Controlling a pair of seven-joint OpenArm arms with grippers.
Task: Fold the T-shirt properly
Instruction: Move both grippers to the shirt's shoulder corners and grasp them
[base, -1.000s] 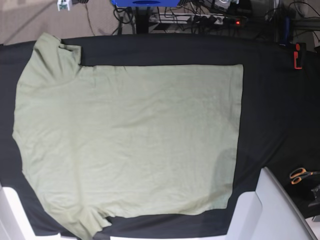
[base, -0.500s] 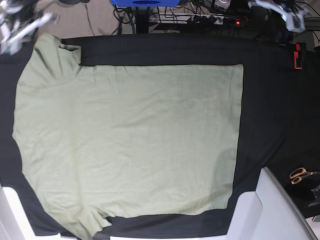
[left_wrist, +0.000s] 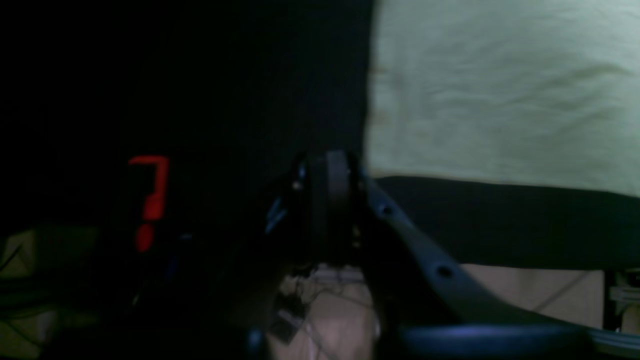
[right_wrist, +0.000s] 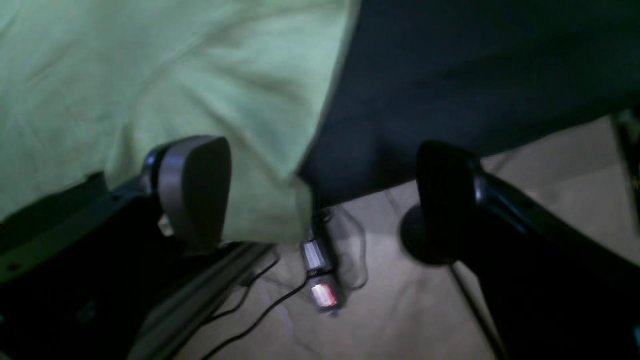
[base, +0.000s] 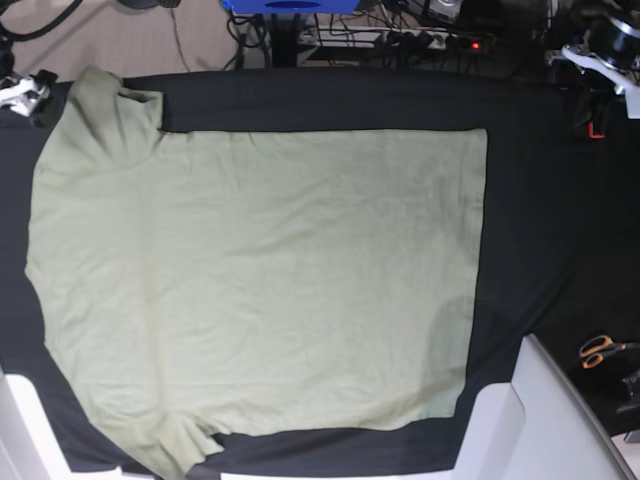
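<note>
We see the T-shirt (base: 260, 290) spread flat on the black-clothed counter (base: 540, 220), one sleeve reaching the far left corner. Our right gripper (right_wrist: 320, 195) hangs just past that sleeve's edge with its jaws spread wide and nothing between them. Our left gripper (left_wrist: 332, 200) sits closed and empty near the hem's far corner, beside a red clamp (base: 596, 118). Orange-handled scissors (base: 600, 350) lie well apart from the shirt.

Pale sage-green T-shirt (base: 260, 290), spread flat, unfolded, slightly wrinkled
</note>
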